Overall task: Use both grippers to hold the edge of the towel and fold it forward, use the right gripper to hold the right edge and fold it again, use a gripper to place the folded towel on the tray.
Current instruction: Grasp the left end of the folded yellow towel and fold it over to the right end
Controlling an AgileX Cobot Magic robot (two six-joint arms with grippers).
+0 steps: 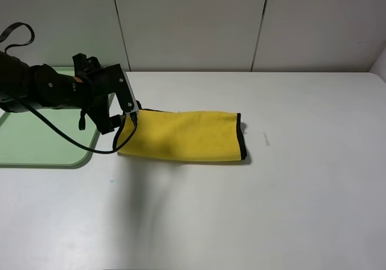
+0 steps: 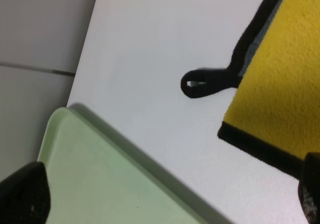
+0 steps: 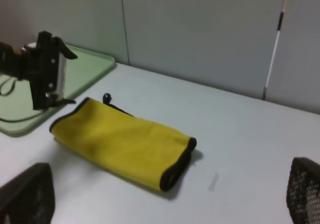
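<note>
The yellow towel (image 1: 184,136) lies folded into a long strip on the white table, its black-trimmed end to the right. My left gripper (image 1: 123,116) hangs open over the strip's left end, beside the tray (image 1: 36,143). In the left wrist view the towel's corner (image 2: 280,84) and its black loop (image 2: 200,83) lie between the spread fingertips of the left gripper (image 2: 165,194), with nothing held. The right arm is out of the exterior high view. The right wrist view looks from a distance at the towel (image 3: 122,144), and the right gripper (image 3: 165,194) is open and empty.
The mint-green tray (image 2: 100,169) sits at the table's far left, its rim close to the towel's left end. Grey wall panels (image 1: 193,23) stand behind the table. A small grey mark (image 1: 266,139) lies on the table right of the towel.
</note>
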